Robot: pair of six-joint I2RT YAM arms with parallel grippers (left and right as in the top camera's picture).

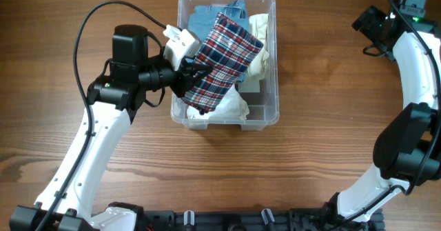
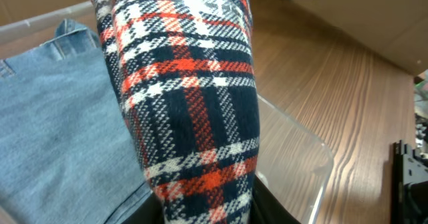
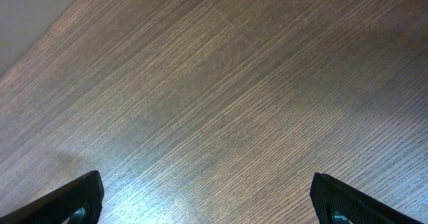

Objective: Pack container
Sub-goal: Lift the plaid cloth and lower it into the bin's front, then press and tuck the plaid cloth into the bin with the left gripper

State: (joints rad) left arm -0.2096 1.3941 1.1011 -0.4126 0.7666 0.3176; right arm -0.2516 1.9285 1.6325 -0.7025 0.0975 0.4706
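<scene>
Plastic container [image 1: 266,118]: clear rectangular bin on the wooden table [image 1: 331,86]. It stands directly ahead of the left pincer [image 1: 187,76], with its nearest long wall just below the fingers. It is well apart from the right pincer [image 3: 207,200].
Left pincer: clenched on the near end of a plaid cloth [image 1: 224,55], at the bin's rim.
Plaid cloth: navy, red and white check, folded into a flat rectangle. It runs away from the left pincer at a slant across the bin, above the other contents.
Denim [image 1: 207,17]: blue piece inside the bin, off to one side of the left pincer. It lies partly beneath the plaid cloth.
Cream cloth [image 1: 258,52]: inside the bin, beyond the plaid cloth as seen from the left pincer, against the far long wall.
White cloth [image 1: 234,108]: inside the bin, below the plaid cloth's gripped end, to the other side of the left pincer.
Right pincer: released, fingers spread wide, with only bare table grain showing between them.
</scene>
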